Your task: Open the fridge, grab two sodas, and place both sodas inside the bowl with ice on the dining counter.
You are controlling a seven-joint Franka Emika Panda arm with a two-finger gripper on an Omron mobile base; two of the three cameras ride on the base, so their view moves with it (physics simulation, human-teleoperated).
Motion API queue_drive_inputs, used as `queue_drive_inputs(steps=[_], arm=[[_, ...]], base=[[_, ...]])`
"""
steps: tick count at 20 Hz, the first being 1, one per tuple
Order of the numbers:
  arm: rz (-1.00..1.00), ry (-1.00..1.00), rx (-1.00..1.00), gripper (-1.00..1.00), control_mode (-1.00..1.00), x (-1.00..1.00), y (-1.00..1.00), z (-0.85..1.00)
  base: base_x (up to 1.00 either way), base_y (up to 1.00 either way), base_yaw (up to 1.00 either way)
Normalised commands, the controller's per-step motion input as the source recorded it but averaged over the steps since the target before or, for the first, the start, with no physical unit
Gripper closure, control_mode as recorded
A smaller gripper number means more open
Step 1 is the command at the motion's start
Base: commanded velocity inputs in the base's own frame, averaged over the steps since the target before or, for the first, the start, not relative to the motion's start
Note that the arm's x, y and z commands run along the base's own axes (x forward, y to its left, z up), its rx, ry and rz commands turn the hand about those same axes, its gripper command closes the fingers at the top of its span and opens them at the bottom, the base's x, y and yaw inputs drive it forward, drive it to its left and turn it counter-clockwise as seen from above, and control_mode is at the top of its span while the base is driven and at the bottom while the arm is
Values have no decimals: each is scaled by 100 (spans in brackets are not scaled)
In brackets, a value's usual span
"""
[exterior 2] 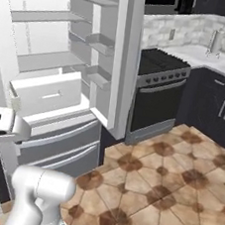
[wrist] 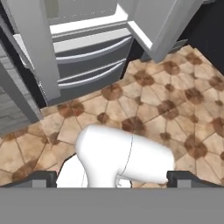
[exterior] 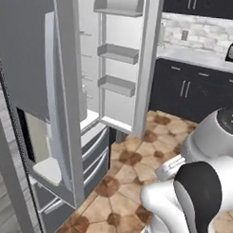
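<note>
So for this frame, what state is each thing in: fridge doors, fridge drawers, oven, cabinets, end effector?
fridge: both upper doors swung open, white interior showing
right fridge door: open, door shelves look empty
inner fridge drawer: pulled partly out
lower fridge drawers: shut
oven: door shut
dark cabinets: doors shut
end effector: open, holding nothing, pointed down over the floor
</note>
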Motion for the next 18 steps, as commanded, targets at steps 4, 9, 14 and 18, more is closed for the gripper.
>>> queue_drive_inputs(steps=[4,9,14,18], arm=[[0,0,0,-100,100,0,0,0],[0,0,0,-100,100,0,0,0],[0,0,0,-100,100,0,0,0],[0,0,0,-100,100,0,0,0]], base=[[58,-52,42],[51,-51,41],[49,-29,38],[39,-26,42]])
